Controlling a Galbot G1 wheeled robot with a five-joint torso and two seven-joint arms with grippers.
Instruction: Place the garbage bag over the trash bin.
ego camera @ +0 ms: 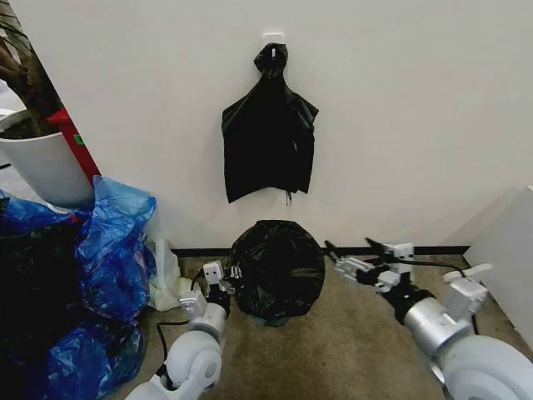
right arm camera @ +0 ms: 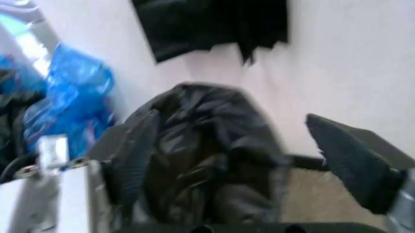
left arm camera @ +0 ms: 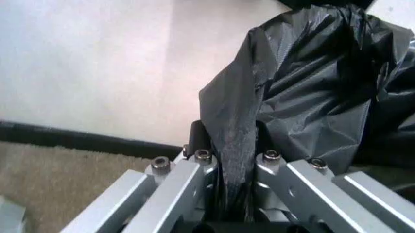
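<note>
Showing the garbage bag already draped over the trash bin, which stood on the carpet against the wall, directly below a bundle of black bags hung from a wall hook. No white of the bin could be seen under the film, so its presence was inferred from the rounded shape. The left gripper sat at the bin's left side, clenched on a vertical fold of the bag; in the left wrist view the pleat ran straight up between the two fingers. The right gripper hovered just right of the bin, jaws spread wide and grasping nothing; in the right wrist view its pads framed the bag, apparently a little short of it, though blur left the gap uncertain. The bag thus lay between the two grippers, its rim roughly level; the left arm was in contact, the right merely near. Blue plastic bags were heaped left of the bin.
</note>
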